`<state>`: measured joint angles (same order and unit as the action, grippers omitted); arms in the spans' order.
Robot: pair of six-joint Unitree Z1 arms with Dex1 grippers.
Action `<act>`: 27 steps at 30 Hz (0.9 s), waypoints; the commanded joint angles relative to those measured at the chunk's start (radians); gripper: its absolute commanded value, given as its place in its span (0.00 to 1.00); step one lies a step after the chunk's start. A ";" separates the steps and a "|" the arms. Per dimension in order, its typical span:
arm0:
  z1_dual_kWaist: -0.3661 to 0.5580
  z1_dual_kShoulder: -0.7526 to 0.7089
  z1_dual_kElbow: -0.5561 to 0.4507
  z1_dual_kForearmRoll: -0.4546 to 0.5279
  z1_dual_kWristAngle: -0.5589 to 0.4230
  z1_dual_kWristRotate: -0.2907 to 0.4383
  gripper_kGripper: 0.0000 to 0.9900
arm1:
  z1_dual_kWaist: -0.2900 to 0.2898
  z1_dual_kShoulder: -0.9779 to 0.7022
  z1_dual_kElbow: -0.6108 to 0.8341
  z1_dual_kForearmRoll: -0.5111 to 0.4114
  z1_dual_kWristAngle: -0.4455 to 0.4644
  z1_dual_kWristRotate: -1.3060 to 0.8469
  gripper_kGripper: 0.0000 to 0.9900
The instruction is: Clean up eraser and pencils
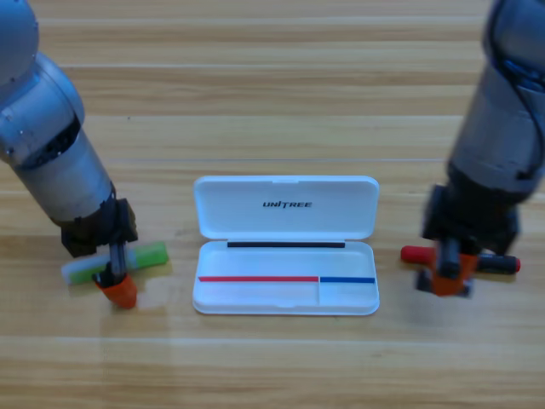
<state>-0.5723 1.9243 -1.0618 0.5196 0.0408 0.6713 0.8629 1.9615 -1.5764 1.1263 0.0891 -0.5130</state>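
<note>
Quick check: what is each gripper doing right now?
Left gripper: down over the green pencil, jaw state cannot be told.
Right gripper: raised over the black pencil, jaw state cannot be told.

The green pencil [145, 256], translucent light green with a whitish left end, lies nearly level on the counter [272, 111] at the left, its middle hidden. The black pencil [498, 263], red at its left end, lies level at the right.

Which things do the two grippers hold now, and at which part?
Cannot be told: left gripper sits over the green pencil's middle, right gripper over the black-and-red pencil's middle.
</note>
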 commanded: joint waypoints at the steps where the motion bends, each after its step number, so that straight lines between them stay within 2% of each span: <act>1: 0.020 0.062 0.029 -0.021 -0.007 0.005 0.90 | 0.076 0.168 -0.122 0.017 -0.012 -0.091 0.00; 7: 0.029 0.073 0.029 -0.021 0.033 0.016 0.84 | 0.080 0.284 -0.247 0.017 -0.017 -0.136 0.00; 9: 0.032 0.074 0.029 -0.021 0.051 0.024 0.79 | 0.082 0.313 -0.277 0.017 -0.023 -0.137 0.00; 12: 0.037 0.074 0.031 -0.021 0.087 0.031 0.76 | 0.080 0.350 -0.304 0.017 -0.035 -0.139 0.00; 16: 0.043 0.065 0.036 -0.021 0.129 0.040 0.66 | 0.076 0.372 -0.315 0.017 -0.046 -0.139 0.00; 24: 0.045 0.039 0.045 -0.016 0.151 0.093 0.31 | 0.071 0.379 -0.312 0.017 -0.065 -0.137 0.00; 27: 0.045 0.033 0.045 -0.010 0.148 0.114 0.08 | 0.071 0.378 -0.310 0.017 -0.071 -0.137 0.00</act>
<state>-0.5586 1.9287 -1.0426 0.5104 0.1802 0.7552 0.9166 2.2870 -1.8949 1.1270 0.0411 -0.6488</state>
